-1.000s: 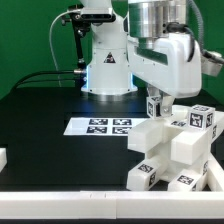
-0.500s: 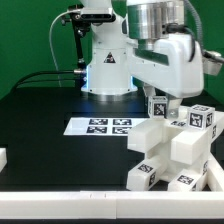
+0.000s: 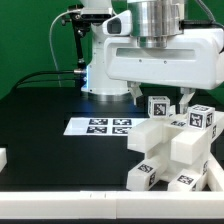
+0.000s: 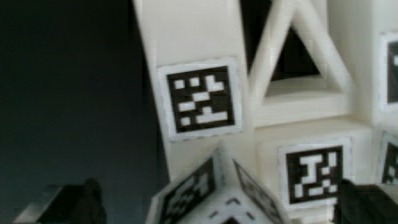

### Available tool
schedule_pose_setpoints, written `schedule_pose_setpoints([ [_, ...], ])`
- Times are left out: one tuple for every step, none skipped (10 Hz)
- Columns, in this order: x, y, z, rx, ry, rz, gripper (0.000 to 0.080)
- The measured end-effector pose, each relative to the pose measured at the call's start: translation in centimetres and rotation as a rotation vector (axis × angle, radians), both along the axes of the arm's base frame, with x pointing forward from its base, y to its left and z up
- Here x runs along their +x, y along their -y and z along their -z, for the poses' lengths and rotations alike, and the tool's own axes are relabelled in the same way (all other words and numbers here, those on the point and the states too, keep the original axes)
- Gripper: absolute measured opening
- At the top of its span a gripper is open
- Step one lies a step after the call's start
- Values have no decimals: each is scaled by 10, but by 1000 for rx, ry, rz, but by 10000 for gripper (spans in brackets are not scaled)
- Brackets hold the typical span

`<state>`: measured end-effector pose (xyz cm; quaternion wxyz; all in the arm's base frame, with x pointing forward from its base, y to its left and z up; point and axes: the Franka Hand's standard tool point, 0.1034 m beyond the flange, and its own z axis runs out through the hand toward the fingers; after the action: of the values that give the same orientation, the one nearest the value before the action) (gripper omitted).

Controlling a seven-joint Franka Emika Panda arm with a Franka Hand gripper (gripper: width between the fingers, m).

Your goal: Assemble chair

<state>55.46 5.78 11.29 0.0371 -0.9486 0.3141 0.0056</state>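
The partly built chair (image 3: 170,150) is a cluster of chunky white tagged blocks at the exterior view's lower right. Its tagged upright post (image 3: 157,106) rises at the top. My gripper (image 3: 160,95) hangs just over that post, open, with one finger (image 3: 135,93) on each side and a gap between each finger and the post. In the wrist view the gripper (image 4: 222,205) straddles a white tagged piece (image 4: 222,195). Beyond it are a tall tagged bar (image 4: 196,90) and an open frame of the chair (image 4: 302,60). Nothing is held.
The marker board (image 3: 100,126) lies flat on the black table, to the exterior view's left of the chair. A small white piece (image 3: 3,158) sits at the exterior view's left edge. The arm's base (image 3: 108,70) stands at the back before a green wall.
The jaws have opened wide and let go of the upright post. The hand has turned, so its broad side now faces the exterior camera.
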Motion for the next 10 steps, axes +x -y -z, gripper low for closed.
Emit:
schedule_pose_setpoints([
  [2,1,-1,-26,16,-170,649],
  [5,3,-2,-66,34,-350,649],
  [5,3,-2,-61,33,-336,649],
  [4,3,-1,-61,32,-318,522],
  [4,3,-1,-61,32,-319,385],
  [4,3,-1,-61,31,-317,276],
  [4,3,-1,-57,27,-224,276],
  [4,3,-1,-56,24,-154,277],
  [4,3,-1,-54,22,-112,277],
  [4,3,-1,-50,18,-25,277],
])
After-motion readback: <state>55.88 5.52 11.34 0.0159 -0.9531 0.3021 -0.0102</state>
